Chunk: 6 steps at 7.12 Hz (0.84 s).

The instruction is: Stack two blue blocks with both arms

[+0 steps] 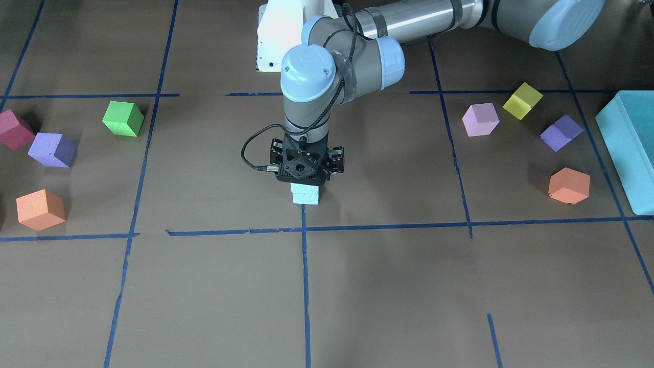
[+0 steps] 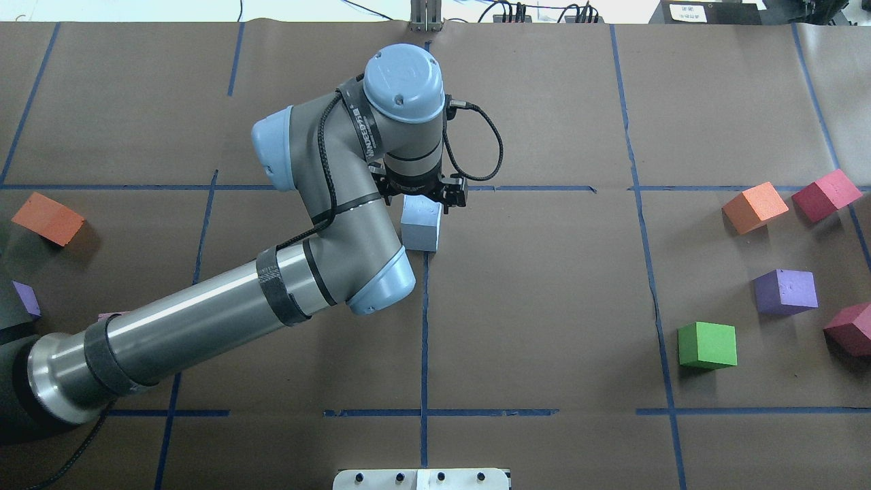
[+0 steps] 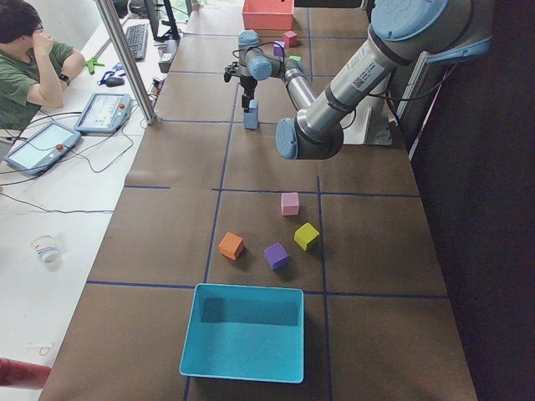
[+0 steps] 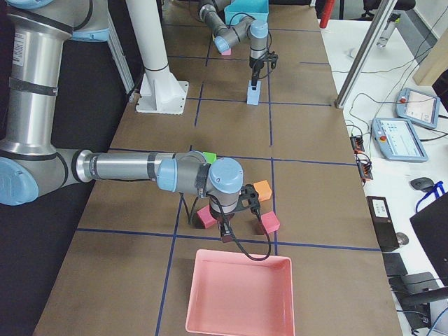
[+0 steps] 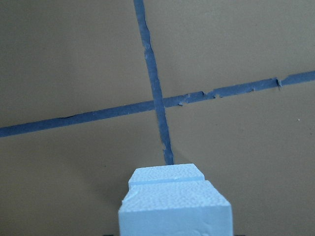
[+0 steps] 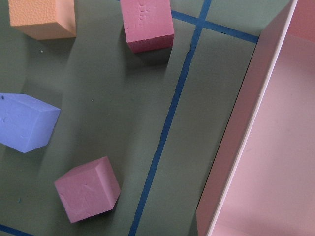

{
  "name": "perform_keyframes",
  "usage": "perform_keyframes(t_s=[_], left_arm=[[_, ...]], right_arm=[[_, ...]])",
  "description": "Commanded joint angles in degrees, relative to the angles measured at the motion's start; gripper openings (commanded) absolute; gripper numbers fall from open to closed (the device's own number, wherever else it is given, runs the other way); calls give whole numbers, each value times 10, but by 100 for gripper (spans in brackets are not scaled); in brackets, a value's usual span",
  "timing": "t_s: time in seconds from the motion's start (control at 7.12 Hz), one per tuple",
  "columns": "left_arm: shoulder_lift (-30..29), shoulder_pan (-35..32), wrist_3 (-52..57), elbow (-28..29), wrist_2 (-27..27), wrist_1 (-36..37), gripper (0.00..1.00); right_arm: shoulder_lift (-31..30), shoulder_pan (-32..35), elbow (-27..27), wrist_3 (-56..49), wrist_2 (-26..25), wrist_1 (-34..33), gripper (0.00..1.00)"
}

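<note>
Two pale sky-blue foam cubes [image 1: 305, 194] stacked under black left gripper [image 1: 306, 166].
It is open and empty; right gripper [image 4: 238, 210] likewise; no legible writing.

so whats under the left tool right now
Two pale blue blocks, one stacked on the other, on the brown table. The left tool covers the upper block's top.

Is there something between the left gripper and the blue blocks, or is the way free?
Nothing visible stands between them. The left gripper is directly over the upper blue block, which already sits on the lower blue block. The other coloured cubes lie far off.
</note>
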Motion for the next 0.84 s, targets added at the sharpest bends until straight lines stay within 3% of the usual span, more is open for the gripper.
perform_keyframes(t_s=[0.0,0.28,0.7], left_arm=[[31,-41,33,-77,-38,61,100],[189,-93,154,-215,-54,69,100],[397,-206,372,-335,-90,60,100]], right_arm=[[0,0,-1,1,0,0,100],[0,0,-1,0,0,0,100],[0,0,-1,1,0,0,100]])
